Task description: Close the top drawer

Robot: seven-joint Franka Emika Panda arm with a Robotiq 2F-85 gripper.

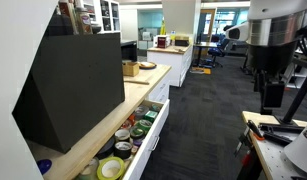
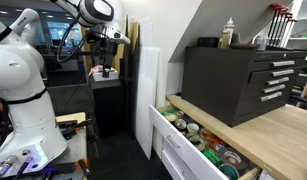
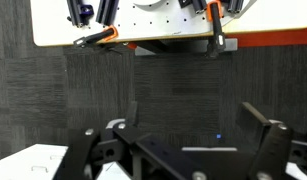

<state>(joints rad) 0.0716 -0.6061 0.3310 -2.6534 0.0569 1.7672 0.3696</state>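
The top drawer (image 1: 153,140) of the white cabinet stands pulled out, in both exterior views. Its plain white front (image 2: 179,158) faces the aisle and coloured tape rolls (image 2: 205,146) fill its inside. My gripper (image 1: 274,97) hangs high over the dark carpet, well away from the drawer, across the aisle; it also shows in an exterior view (image 2: 106,48). In the wrist view the gripper (image 3: 193,112) is open, with only carpet between its two black fingers.
A black tool chest (image 2: 238,78) sits on the wooden countertop (image 1: 103,125) above the drawer. A workbench with orange clamps (image 3: 113,38) stands below the gripper. A bench with tools (image 1: 278,140) stands near the robot base. Dark carpet (image 1: 203,120) lies in between.
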